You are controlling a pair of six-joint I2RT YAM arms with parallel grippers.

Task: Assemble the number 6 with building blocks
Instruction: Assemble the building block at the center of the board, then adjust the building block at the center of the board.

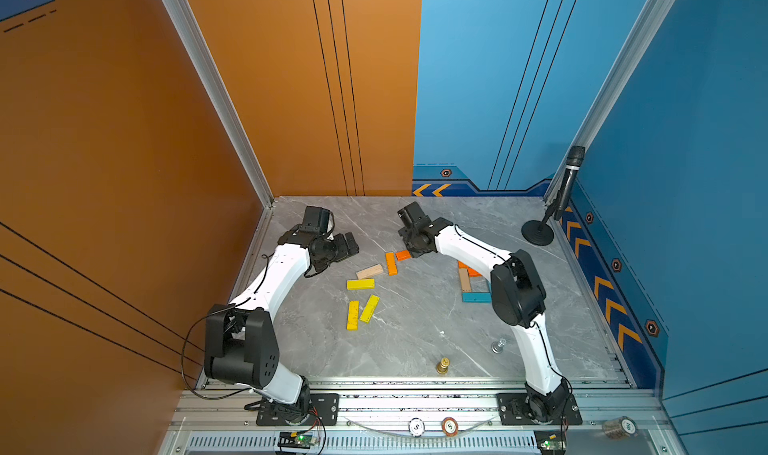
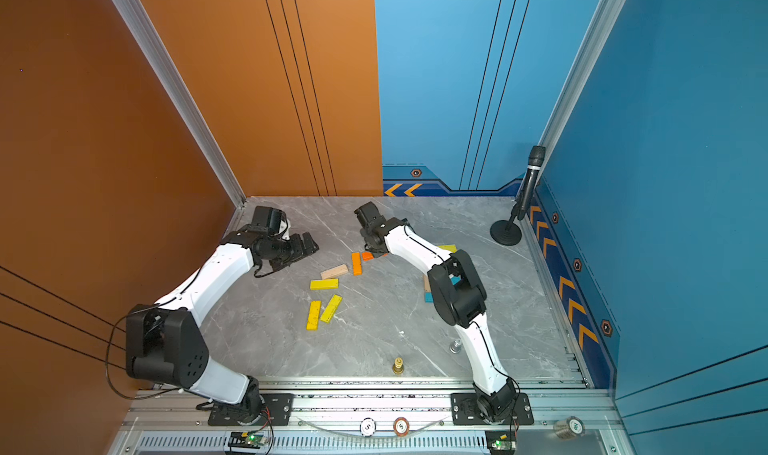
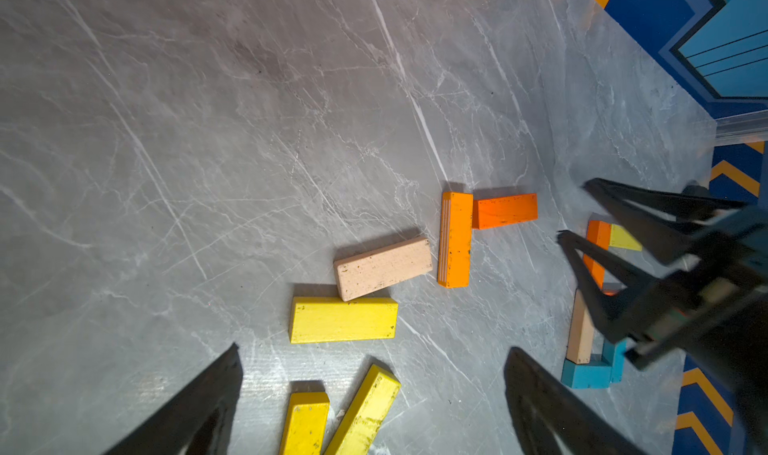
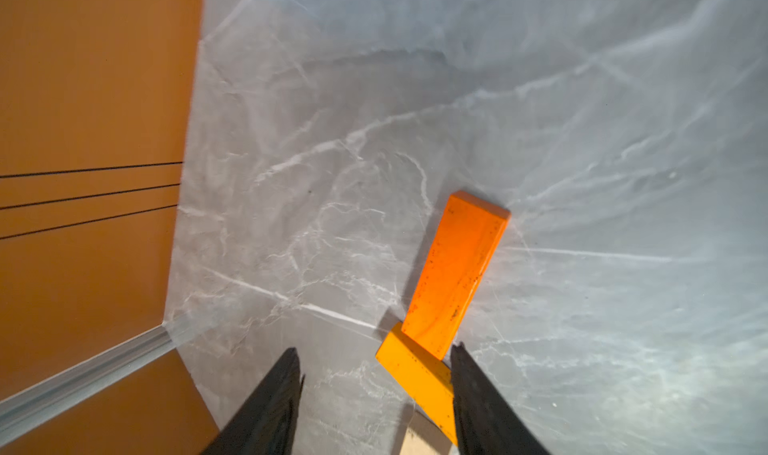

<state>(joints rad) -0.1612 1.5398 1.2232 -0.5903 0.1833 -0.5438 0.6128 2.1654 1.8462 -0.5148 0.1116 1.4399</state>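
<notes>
Loose building blocks lie mid-table: a tan one (image 1: 369, 271), two orange ones (image 1: 390, 263) (image 1: 403, 254) meeting at a right angle, and three yellow ones (image 1: 360, 284) (image 1: 353, 315) (image 1: 369, 308). A partial number 6 (image 3: 590, 332) of tan, teal, orange and yellow planks lies to their right, half hidden under my right arm in both top views. My left gripper (image 3: 374, 347) hangs open above the yellow blocks and holds nothing. My right gripper (image 4: 374, 347) stands open low over the orange pair. One of its fingers (image 4: 478, 390) is beside the lighter orange block (image 4: 419, 374).
A microphone on a round stand (image 1: 540, 232) is at the back right corner. A gold chess-like piece (image 1: 443, 365) and a silver one (image 1: 498, 345) stand near the front edge. Poker chips (image 1: 416, 427) lie on the front rail. Walls close in the left, back and right sides.
</notes>
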